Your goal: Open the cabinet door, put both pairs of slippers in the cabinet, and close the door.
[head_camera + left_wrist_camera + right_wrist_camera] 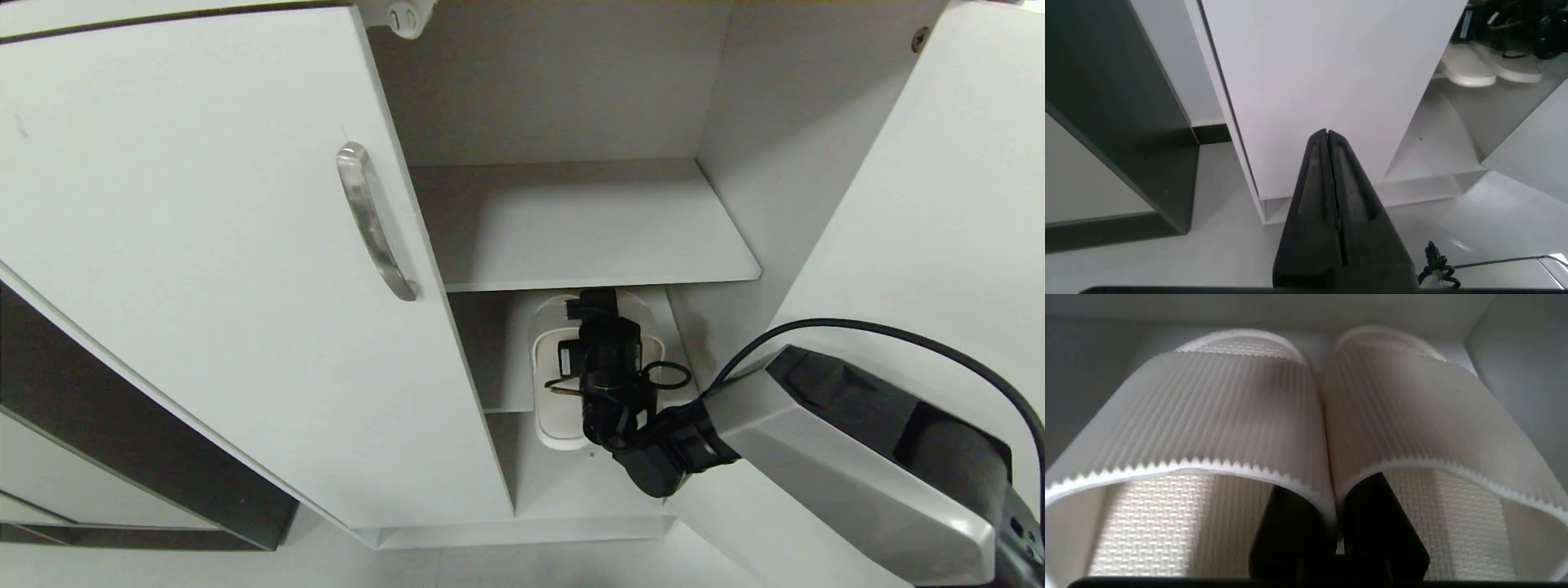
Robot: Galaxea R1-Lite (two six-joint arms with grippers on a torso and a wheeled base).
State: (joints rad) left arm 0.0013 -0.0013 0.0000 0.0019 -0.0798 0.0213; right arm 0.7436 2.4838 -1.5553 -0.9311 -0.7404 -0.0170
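You have the cabinet door [922,204] at frame right open and your right tool [594,314] clamped on one white slipper pair [553,425] inside the middle compartment [571,482], lower centre, left tool [1327,147] pinched together and empty, so release, second pair and door closing remain.

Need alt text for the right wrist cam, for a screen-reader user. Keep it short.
A pair of white ribbed slippers lies side by side, toes pointing away, with the right gripper pinching their touching inner straps between its two black fingers. Grey cabinet walls close in behind and beside them.
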